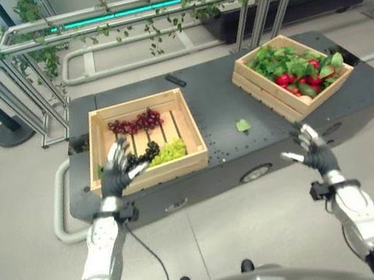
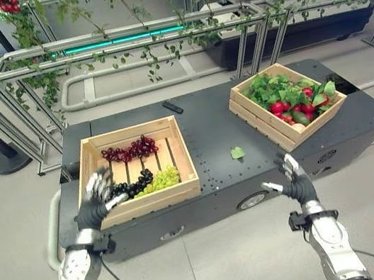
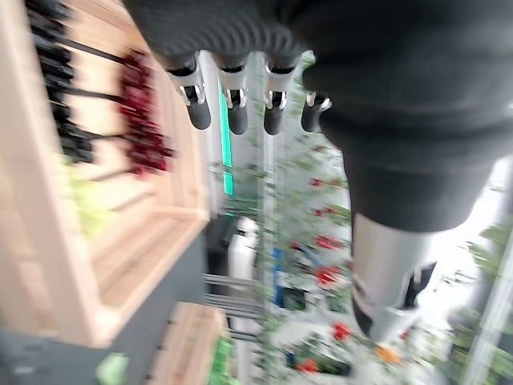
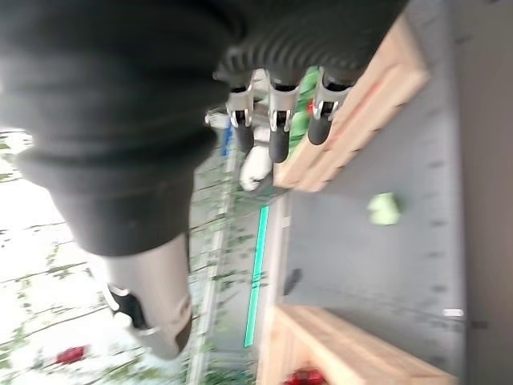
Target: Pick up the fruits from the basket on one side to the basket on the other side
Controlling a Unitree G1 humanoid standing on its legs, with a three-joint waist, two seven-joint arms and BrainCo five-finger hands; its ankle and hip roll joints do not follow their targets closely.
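A wooden crate (image 1: 190,126) on the left of the dark platform holds red grapes (image 1: 135,123), black grapes (image 1: 147,152) and green grapes (image 1: 169,151). A second wooden crate (image 1: 262,89) at the right holds red fruits (image 1: 301,81) among green leaves. My left hand (image 1: 115,170) hovers open over the left crate's near left corner, holding nothing. My right hand (image 1: 313,149) is open in front of the platform's near edge, below the right crate, and is empty.
A loose green leaf (image 1: 243,125) lies on the platform (image 1: 217,106) between the crates. A small black object (image 1: 175,80) lies near the platform's far edge. Metal railings with vines (image 1: 123,14) stand behind. A dark post base (image 1: 12,130) stands at the left.
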